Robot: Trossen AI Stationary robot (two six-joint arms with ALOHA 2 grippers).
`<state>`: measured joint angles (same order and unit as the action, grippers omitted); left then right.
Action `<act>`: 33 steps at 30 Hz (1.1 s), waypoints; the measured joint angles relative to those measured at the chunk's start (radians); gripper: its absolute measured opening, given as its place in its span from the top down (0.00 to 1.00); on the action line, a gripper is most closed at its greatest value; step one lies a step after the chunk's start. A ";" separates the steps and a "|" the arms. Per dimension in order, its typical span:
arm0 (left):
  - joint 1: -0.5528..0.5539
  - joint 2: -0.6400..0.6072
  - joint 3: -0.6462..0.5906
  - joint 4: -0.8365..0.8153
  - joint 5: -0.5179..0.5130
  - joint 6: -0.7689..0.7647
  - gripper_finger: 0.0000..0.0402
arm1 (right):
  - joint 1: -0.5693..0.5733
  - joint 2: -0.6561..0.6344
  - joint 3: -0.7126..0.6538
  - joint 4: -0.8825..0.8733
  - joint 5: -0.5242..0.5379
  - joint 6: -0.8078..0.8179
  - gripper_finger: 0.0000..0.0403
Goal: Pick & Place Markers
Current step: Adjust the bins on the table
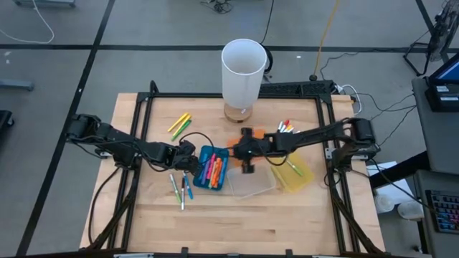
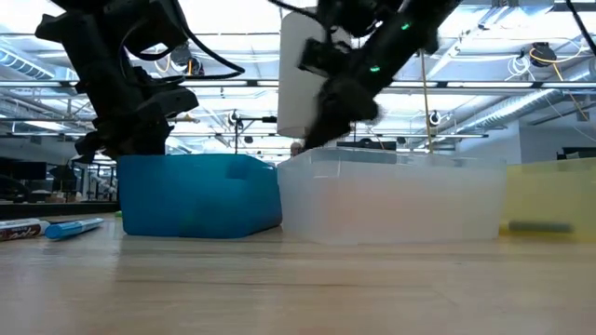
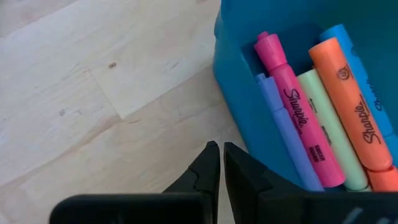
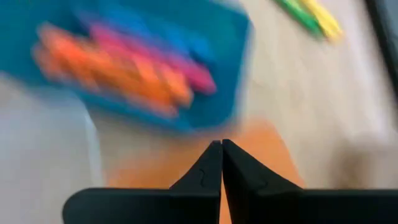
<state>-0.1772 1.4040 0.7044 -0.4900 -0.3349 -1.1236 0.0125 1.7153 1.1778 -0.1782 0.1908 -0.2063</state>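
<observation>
High view: pale wooden table; blue rectangular plastic bin holds pink, orange, green markers. Left gripper at bin's left edge, fingers pinched together, empty. Right gripper beside bin's right edge, fingers closed, empty.

Setting: robotics lab or workshop. Wooden table in a black metal frame on a grey floor with cables trailing over it. Low view: open hall behind, exposed ceiling trusses and strip lights. Keyboard at right.
</observation>
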 joint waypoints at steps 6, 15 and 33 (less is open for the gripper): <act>0.000 0.000 0.000 0.001 -0.039 -0.001 0.94 | 0.061 -0.189 0.022 -0.624 0.221 0.242 1.00; 0.000 0.000 0.000 0.014 -0.076 0.038 0.94 | 0.062 -0.411 -0.275 -0.578 -0.118 0.323 1.00; 0.000 0.000 0.000 0.022 -0.058 0.029 0.94 | -0.039 -0.376 -0.487 -0.389 0.147 0.601 1.00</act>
<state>-0.1772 1.4040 0.7040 -0.4683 -0.3931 -1.0950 -0.0265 1.3391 0.6909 -0.5671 0.3382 0.3946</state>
